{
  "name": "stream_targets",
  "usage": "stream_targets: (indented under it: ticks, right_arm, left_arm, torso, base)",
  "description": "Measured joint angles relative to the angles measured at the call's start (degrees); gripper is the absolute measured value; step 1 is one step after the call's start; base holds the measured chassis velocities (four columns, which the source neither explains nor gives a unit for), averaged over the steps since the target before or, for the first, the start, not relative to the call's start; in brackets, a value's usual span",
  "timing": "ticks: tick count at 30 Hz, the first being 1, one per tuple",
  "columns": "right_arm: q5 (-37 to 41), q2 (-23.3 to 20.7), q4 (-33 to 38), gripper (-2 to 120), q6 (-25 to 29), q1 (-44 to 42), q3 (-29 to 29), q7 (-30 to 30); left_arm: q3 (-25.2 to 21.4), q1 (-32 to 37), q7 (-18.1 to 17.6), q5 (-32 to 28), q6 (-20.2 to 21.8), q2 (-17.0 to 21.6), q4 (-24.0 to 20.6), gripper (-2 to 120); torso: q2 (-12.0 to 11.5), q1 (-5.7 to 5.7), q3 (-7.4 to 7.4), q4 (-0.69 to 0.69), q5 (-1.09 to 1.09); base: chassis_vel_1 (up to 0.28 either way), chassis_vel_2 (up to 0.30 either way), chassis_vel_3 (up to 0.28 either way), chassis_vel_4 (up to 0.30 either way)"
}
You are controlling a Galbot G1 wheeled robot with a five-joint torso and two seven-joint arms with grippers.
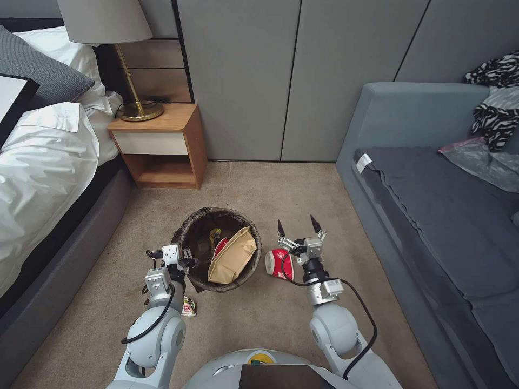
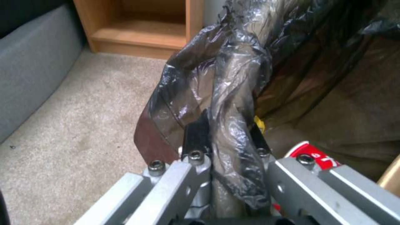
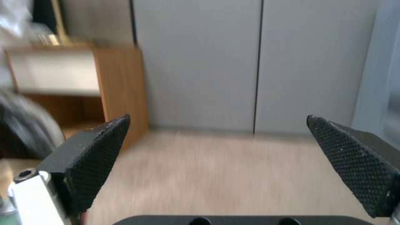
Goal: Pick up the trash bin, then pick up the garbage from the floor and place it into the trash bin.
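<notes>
- Your left gripper (image 1: 186,258) is mostly masked by its own wrist from the head camera; the left wrist view shows its black fingers (image 2: 196,137) pinching the bag-covered rim of the trash bin (image 1: 186,229).
- The bin's white body is hidden under the dark bag liner (image 2: 233,93), so you only see the crinkled plastic.
- The trash bin sits on the carpet (image 1: 259,324) in front of you, near the wooden nightstand (image 1: 162,143).
- Inside it you can see a tan paper bag (image 1: 232,258) leaning on the right wall, a red-and-white cup (image 1: 220,246) partly buried behind it, and a bit of yellow wrapper (image 1: 215,234) deeper in.
- A red-and-white paper cup (image 1: 278,263) lies on its side on the floor just right of the bin, partly covered by your right arm.
- Your right gripper (image 1: 297,226) hangs just beyond that cup with its fingers spread wide, holding nothing.
- A small wrapper (image 1: 189,307) lies on the floor near the left arm, half hidden; its print is unreadable.
</notes>
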Motion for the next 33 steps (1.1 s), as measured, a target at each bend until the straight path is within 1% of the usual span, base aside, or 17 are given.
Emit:
stream_targets:
  ticks: [1, 3, 4, 7, 18, 19, 20, 22, 25, 27, 28, 29, 31, 32, 33]
  right_arm:
    - [0.0, 0.0, 0.0, 100, 0.0, 0.0, 0.0, 0.0]
    - [4.6, -0.7, -2.5, 100, -4.9, 1.8, -0.9, 0.3]
    - [4.6, -0.7, -2.5, 100, -4.9, 1.8, -0.9, 0.3]
    - [8.8, -1.3, -4.8, 100, -9.2, 3.4, -1.3, -0.3]
    - [15.2, -2.0, -9.7, 100, -14.5, 6.3, -2.5, -1.5]
    - [16.5, -2.0, -12.2, 100, -15.6, 7.6, -3.2, -1.5]
    - [16.5, -2.0, -12.2, 100, -15.6, 7.6, -3.2, -1.5]
    - [17.3, -2.1, -15.0, 100, -16.0, 8.9, -4.2, -2.1]
    - [17.7, -2.0, -16.4, 100, -16.2, 9.6, -4.7, -2.4]
    - [18.5, -1.8, -20.1, 100, -16.9, 11.3, -5.9, -3.4]
    - [18.5, -1.8, -20.1, 100, -16.9, 11.3, -5.9, -3.4]
    - [18.6, -1.7, -21.6, 100, -17.1, 12.1, -6.3, -3.9]
    - [18.4, -0.8, -27.7, 100, -17.8, 15.9, -7.8, -4.7]
    - [18.4, -0.8, -27.7, 100, -17.8, 15.9, -7.8, -4.7]
    - [18.0, -0.1, -31.2, 100, -17.8, 17.8, -8.4, -4.9]
  left_arm:
    - [0.0, 0.0, 0.0, 0.0, 0.0, 0.0, 0.0, 3]
    - [-0.1, 0.0, 0.0, 0.1, 0.0, 0.0, -0.2, 3]
    - [-0.1, 0.0, 0.0, 0.1, 0.0, 0.0, -0.2, 3]
    - [-0.1, -0.1, 0.0, 0.2, 0.0, 0.0, -0.3, 3]
    - [-0.1, -0.1, 0.0, 0.3, 0.1, 0.0, -0.4, 3]
    - [-0.1, -0.2, 0.0, 0.3, 0.1, 0.0, -0.4, 3]
    - [-0.1, -0.2, 0.0, 0.3, 0.1, 0.0, -0.4, 3]
    - [-0.1, -0.2, 0.0, 0.4, 0.1, 0.0, -0.4, 3]
    - [-0.1, -0.2, 0.0, 0.5, 0.1, -0.1, -0.4, 3]
    - [0.0, -0.1, 0.0, 0.6, 0.1, -0.1, -0.3, 3]
    - [0.0, -0.1, 0.0, 0.6, 0.1, -0.1, -0.3, 3]
    - [0.0, -0.1, 0.0, 0.7, 0.1, -0.2, -0.2, 3]
    - [0.1, -0.1, 0.0, 0.9, 0.0, -0.3, 0.1, 3]
    - [0.1, -0.1, 0.0, 0.9, 0.0, -0.3, 0.1, 3]
    - [0.2, -0.1, 0.0, 1.0, 0.0, -0.3, 0.3, 3]
  torso:
    - [0.0, 0.0, 0.0, 0.0, 0.0]
    - [0.0, 0.0, 0.0, 0.0, 0.0]
    - [0.0, 0.0, 0.0, 0.0, 0.0]
    - [0.0, 0.0, 0.0, 0.0, 0.0]
    - [0.0, 0.0, 0.0, 0.0, -0.01]
    - [0.0, 0.0, 0.01, 0.0, 0.0]
    - [0.0, 0.0, 0.01, 0.0, 0.0]
    - [0.0, 0.0, 0.0, 0.0, 0.0]
    - [0.0, 0.0, 0.0, 0.0, -0.01]
    - [0.0, 0.0, 0.0, 0.0, 0.01]
    - [0.0, 0.0, 0.0, 0.0, 0.01]
    - [0.0, 0.0, 0.0, 0.0, 0.0]
    - [0.0, 0.0, 0.01, 0.0, 0.0]
    - [0.0, 0.0, 0.01, 0.0, 0.0]
    - [0.0, 0.0, 0.01, 0.02, 0.0]
  base:
    - [0.0, 0.0, 0.0, 0.0]
    - [0.0, 0.0, 0.0, 0.0]
    - [0.0, 0.0, 0.0, 0.0]
    - [0.0, 0.0, 0.0, 0.0]
    - [0.0, 0.0, 0.0, 0.0]
    - [0.0, 0.0, 0.0, 0.0]
    - [0.0, 0.0, 0.0, 0.0]
    - [0.0, 0.0, 0.0, 0.0]
    - [0.0, 0.0, 0.0, 0.0]
    - [0.0, 0.0, 0.0, 0.0]
    - [0.0, 0.0, 0.0, 0.0]
    - [0.0, 0.0, 0.0, 0.0]
    - [0.0, 0.0, 0.0, 0.0]
    - [0.0, 0.0, 0.0, 0.0]
    - [0.0, 0.0, 0.0, 0.0]
